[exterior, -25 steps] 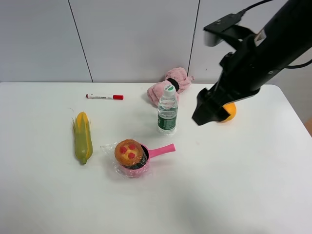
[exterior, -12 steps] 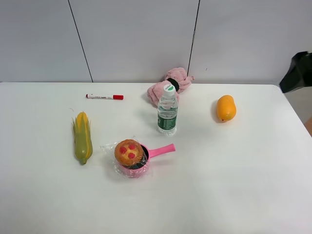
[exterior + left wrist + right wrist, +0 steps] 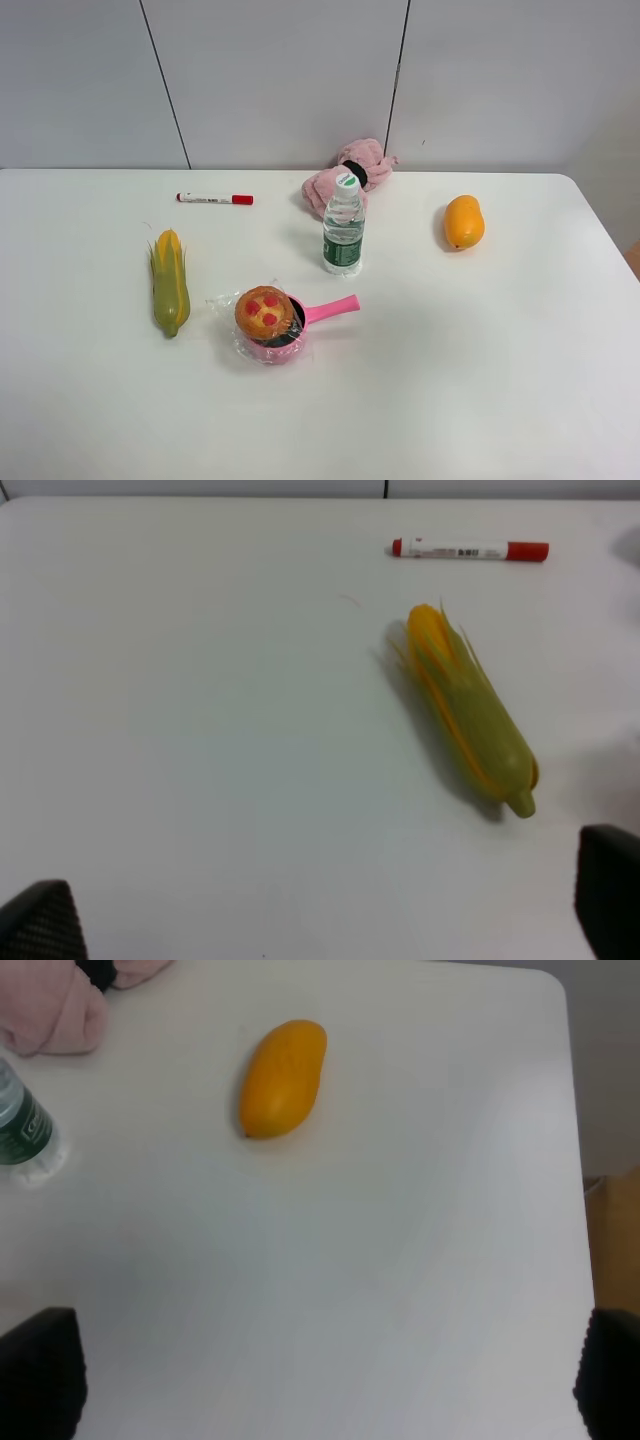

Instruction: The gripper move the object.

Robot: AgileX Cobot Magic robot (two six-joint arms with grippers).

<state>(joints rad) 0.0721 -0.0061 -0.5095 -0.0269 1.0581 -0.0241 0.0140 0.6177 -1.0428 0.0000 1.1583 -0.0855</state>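
Observation:
The object, a round golden-brown pastry [image 3: 265,310] with red spots in crinkly clear plastic, rests on top of a small pink saucepan [image 3: 332,308] at the table's front centre. Neither arm shows in the exterior high view. In the left wrist view my left gripper [image 3: 325,910] is open and empty above the bare table near a corn cob [image 3: 468,710]. In the right wrist view my right gripper [image 3: 325,1375] is open and empty above the table, short of an orange mango [image 3: 282,1078]. The pastry is out of both wrist views.
A corn cob [image 3: 169,283] lies left of the pan. A red-capped marker [image 3: 214,198] lies at the back left. A water bottle [image 3: 343,225] stands in the middle, with a pink cloth [image 3: 350,170] behind it. The mango [image 3: 463,221] lies at the right.
My right arm has pulled back from over the mango, gone off to the right and left the exterior high view. The pastry and the other things have not moved.

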